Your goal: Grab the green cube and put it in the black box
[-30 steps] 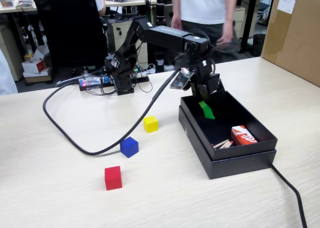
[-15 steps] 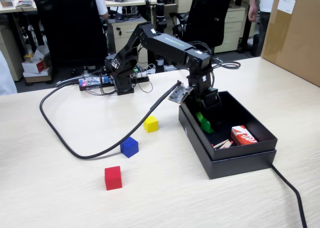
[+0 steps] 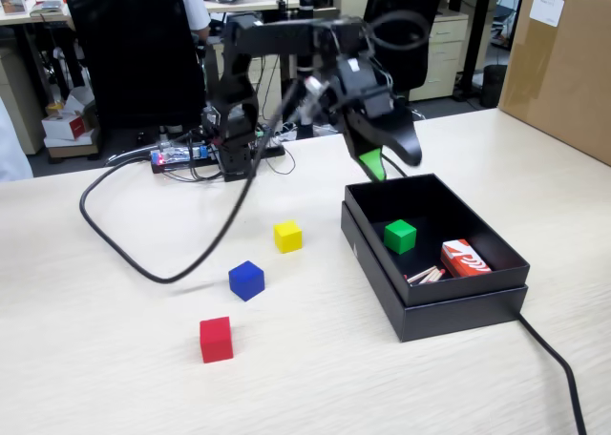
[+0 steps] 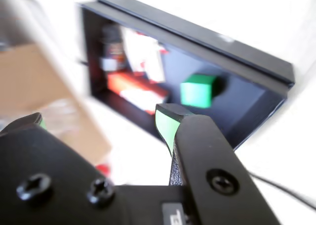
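Observation:
The green cube (image 3: 400, 236) lies on the floor of the black box (image 3: 374, 254), free of the gripper; the wrist view shows the green cube (image 4: 197, 91) inside the black box (image 4: 197, 30) too. My gripper (image 3: 387, 163) hangs open above the box's far left corner, nothing between its green-lined jaws. In the wrist view the gripper (image 4: 98, 119) stands wide apart, and its fingertips (image 4: 168, 121) are empty.
A red and white packet (image 3: 465, 258) and small sticks lie in the box's near right part. Yellow (image 3: 287, 236), blue (image 3: 246, 279) and red (image 3: 216, 339) cubes sit on the table left of the box. A black cable (image 3: 143, 258) loops across the table. A cardboard box (image 3: 563, 63) stands at the right.
The gripper has let go of the green cube, which now rests in the black box, and has risen up out of the box with its jaws open.

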Robot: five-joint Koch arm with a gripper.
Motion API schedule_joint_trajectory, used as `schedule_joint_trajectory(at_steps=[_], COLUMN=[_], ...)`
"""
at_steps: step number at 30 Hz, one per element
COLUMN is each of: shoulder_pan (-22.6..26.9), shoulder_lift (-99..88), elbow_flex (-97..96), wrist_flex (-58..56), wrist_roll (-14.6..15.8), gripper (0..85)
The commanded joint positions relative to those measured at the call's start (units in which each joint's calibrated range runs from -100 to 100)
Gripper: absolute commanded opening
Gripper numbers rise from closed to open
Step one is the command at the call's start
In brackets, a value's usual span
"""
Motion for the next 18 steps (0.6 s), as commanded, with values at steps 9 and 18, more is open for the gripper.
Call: schedule_joint_trajectory(at_steps=[9,18], shoulder_pan=[-10.84,-14.85], shoulder_lift=[-43.60,-71.37], elbow_flex=[-35.21,-74.46], wrist_flex=[6.19,20.53], wrist_roll=[-7.37,-10.99], gripper=[47.7,48.9])
